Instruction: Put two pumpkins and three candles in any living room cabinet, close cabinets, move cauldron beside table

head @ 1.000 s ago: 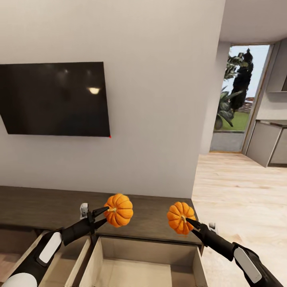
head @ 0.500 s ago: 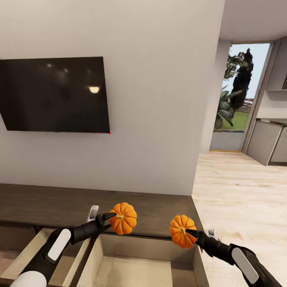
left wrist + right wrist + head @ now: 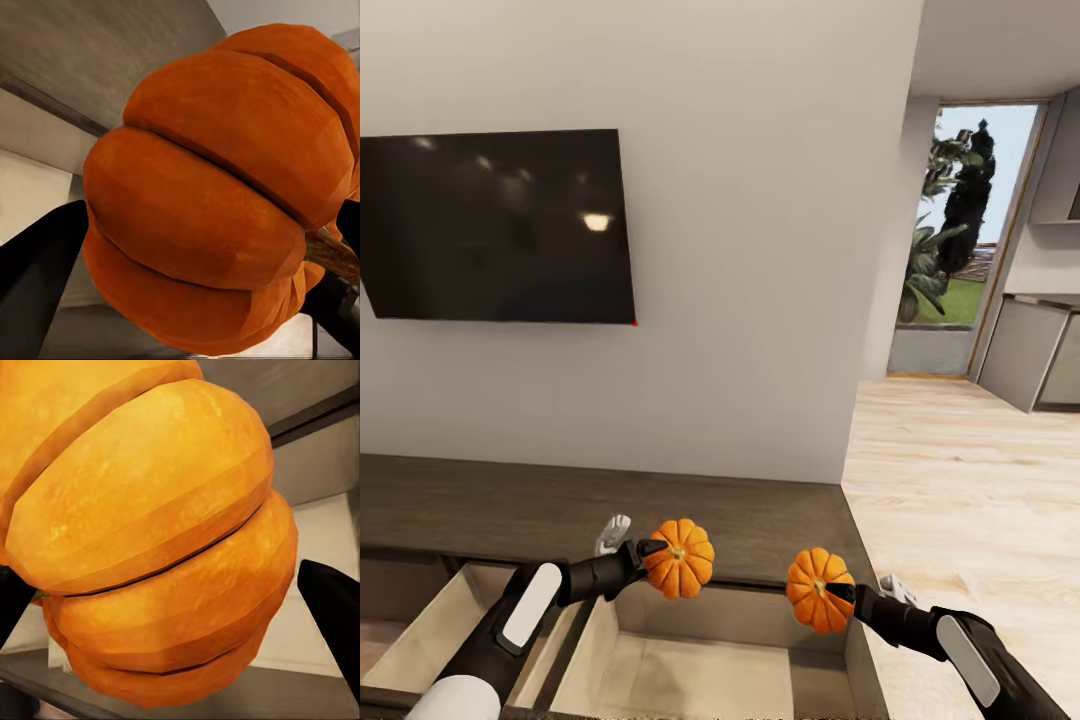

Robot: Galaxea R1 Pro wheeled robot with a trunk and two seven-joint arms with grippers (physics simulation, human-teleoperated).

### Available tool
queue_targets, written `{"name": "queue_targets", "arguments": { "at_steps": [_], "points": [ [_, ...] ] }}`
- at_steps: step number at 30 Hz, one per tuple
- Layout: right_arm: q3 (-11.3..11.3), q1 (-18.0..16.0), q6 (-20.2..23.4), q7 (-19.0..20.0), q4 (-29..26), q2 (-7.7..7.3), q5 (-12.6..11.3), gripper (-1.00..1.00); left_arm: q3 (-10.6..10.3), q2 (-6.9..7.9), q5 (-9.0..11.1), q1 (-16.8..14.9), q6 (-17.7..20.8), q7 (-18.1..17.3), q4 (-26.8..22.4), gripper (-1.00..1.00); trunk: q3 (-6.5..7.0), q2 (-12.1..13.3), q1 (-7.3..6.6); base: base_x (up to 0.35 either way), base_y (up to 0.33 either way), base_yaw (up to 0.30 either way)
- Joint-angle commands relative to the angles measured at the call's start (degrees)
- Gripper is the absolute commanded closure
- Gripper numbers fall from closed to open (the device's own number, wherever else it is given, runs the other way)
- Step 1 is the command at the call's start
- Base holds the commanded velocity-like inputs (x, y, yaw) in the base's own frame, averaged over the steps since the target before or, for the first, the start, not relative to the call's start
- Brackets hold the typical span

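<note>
Over the last second both arms have come down and inward: the left gripper (image 3: 648, 556) and right gripper (image 3: 842, 594), each with fingers clamped on a pumpkin, now hold the left pumpkin (image 3: 680, 572) and right pumpkin (image 3: 819, 603) lower, just above the open drawer (image 3: 690, 670) of the cabinet (image 3: 510, 510). Release looks close. Each wrist view is crowded by orange, the drawer floor beneath the fingers is largely hidden, and no candles or cauldron are visible.

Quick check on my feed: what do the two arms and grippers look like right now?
Both arms are matte black with a long white panel along the forearm. The left gripper and right gripper have slim black fingers, with a small pale grey part beside each wrist. No cables or markings visible.
</note>
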Motion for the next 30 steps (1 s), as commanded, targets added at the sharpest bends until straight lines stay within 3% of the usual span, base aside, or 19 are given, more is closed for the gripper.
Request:
{"name": "queue_targets", "arguments": {
  "at_steps": [1,4,6,10,14,22,26,30],
  "points": [
    [0.0,-0.1,0.3,-0.2,0.0,-0.02,-0.2,1.0,-0.1,-0.01,-0.1,-0.1,0.3,-0.2,0.0,1.0,-0.24,-0.4,0.22,0.0,0.0,0.0],
    [0.6,-0.5,0.3,-1.1,0.0,0.28,0.4,1.0,-1.3,-0.01,-0.4,-0.1,0.3,-0.1,-0.1,1.0,-0.78,-1.6,0.88,0.0,0.0,0.0],
    [2.4,-0.7,0.3,-2.0,0.0,0.57,0.5,1.0,-1.9,-0.01,-1.5,-0.1,0.3,-0.1,-0.1,1.0,-1.14,-2.5,1.32,0.0,0.0,0.0],
    [5.1,-1.7,0.3,-4.1,0.0,1.73,0.5,1.0,-2.1,-0.01,-5.7,-0.1,0.4,-0.1,-0.1,1.0,-1.86,-4.1,2.19,0.0,0.0,0.0],
    [5.6,-1.8,0.3,-5.2,0.0,2.58,0.5,1.0,-2.1,-0.01,-7.6,-0.2,0.4,-0.1,-0.1,1.0,-2.58,-5.7,3.07,0.0,0.0,0.0],
    [5.7,-1.9,0.3,-5.5,0.0,2.72,0.5,1.0,-2.1,-0.02,-8.8,-0.2,0.4,0.1,-0.1,1.0,-4.01,-8.9,4.83,0.0,0.0,0.0],
    [5.8,-1.9,0.3,-5.5,0.0,2.74,0.5,1.0,-2.1,-0.75,-10.5,-0.3,0.4,4.1,-0.3,1.0,-4.73,-10.5,5.71,0.0,0.0,0.0],
    [6.5,-1.9,0.3,-5.7,0.0,2.79,0.7,1.0,-2.1,-2.46,-10.9,-0.3,0.4,11.7,-2.3,1.0,-5.45,-12.1,6.59,0.0,0.0,0.0]
  ]
}}
